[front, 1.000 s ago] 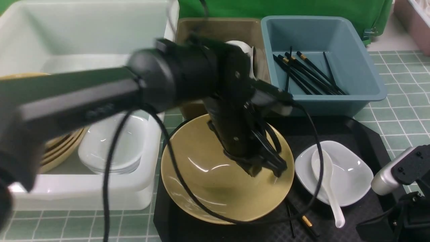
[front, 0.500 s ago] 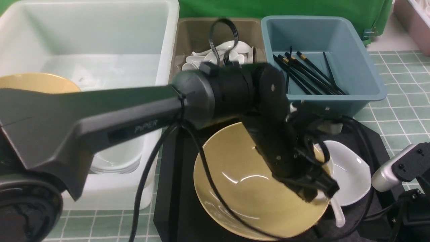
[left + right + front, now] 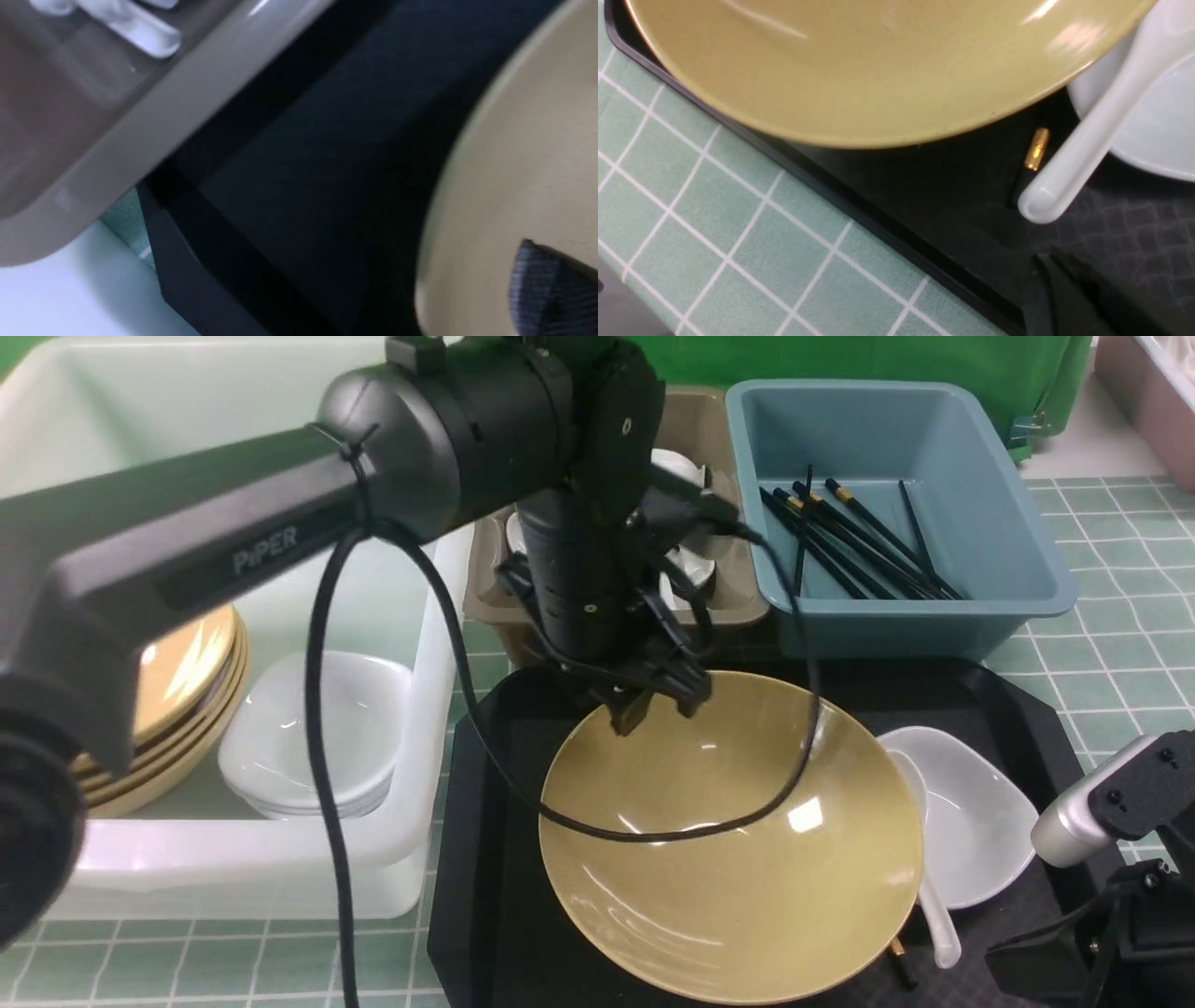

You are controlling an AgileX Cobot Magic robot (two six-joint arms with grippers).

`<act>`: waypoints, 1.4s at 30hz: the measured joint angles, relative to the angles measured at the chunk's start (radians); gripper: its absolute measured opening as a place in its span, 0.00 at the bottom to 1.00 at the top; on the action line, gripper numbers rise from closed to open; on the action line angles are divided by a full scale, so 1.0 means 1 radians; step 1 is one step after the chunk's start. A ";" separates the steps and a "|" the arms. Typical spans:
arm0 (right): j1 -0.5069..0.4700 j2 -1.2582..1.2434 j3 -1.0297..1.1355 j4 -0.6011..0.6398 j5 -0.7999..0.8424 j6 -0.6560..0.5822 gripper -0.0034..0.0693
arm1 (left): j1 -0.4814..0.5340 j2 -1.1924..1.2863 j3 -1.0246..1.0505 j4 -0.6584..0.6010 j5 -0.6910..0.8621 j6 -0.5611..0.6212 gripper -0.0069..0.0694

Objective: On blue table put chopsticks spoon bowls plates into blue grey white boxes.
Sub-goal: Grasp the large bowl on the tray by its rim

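The left pincer (image 3: 658,705) hung over the far rim of the bowl (image 3: 728,877). Its tips stood parted and, as far as the front view let one judge, it was released and gripped nothing. The left wrist view was blurred. It showed only one finger (image 3: 553,291), cut off at the corner, over the bowl's inner slope. The left arm (image 3: 280,523) crossed the front view and hid the middle of the grey bin (image 3: 695,425). A few white spoons (image 3: 674,467) showed beside the arm. Its cable (image 3: 653,831) looped across the bowl.

The bowl sat on the black tray (image 3: 485,859) and covered one edge of the plate (image 3: 980,821) and part of the scoop of the spoon (image 3: 938,924). The spoon's handle stuck out past the plate toward the near side. A chopstick (image 3: 1036,149) lay under the bowl, and only its gold band and a short black end showed, just beside that handle.

The right pincer (image 3: 1069,289) was clenched. It appeared only as a dark shape cut off at the corner of its wrist view, low over the tray.

Farther out, the blue bin (image 3: 990,588) held a loose bundle of chopsticks (image 3: 840,541). The tub (image 3: 280,887), cut off at the left edge, held stacked bowls (image 3: 177,691), partly behind the arm, and stacked plates (image 3: 317,737). All of this stood on the counter (image 3: 1102,681).
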 joint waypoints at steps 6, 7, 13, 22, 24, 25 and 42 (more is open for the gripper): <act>0.000 0.000 0.000 0.000 -0.001 0.000 0.11 | -0.001 0.071 0.000 0.019 -0.004 -0.016 0.76; 0.000 0.000 0.000 0.000 -0.001 0.000 0.11 | -0.001 0.071 0.000 0.019 -0.004 -0.016 0.76; 0.000 0.000 0.000 0.000 -0.004 0.000 0.11 | -0.002 0.133 -0.001 0.001 -0.004 -0.022 0.75; 0.000 0.000 0.000 0.000 -0.007 0.000 0.12 | -0.004 0.134 -0.016 -0.032 0.008 -0.007 0.43; 0.000 0.000 0.000 0.000 -0.007 0.000 0.12 | -0.004 0.132 -0.018 -0.031 0.011 0.001 0.43; 0.000 0.000 0.000 0.000 -0.007 0.000 0.12 | -0.004 0.132 -0.018 -0.031 0.011 0.001 0.43; 0.000 0.000 0.000 0.000 -0.017 0.000 0.15 | 0.022 -0.029 -0.009 -0.132 0.024 0.128 0.10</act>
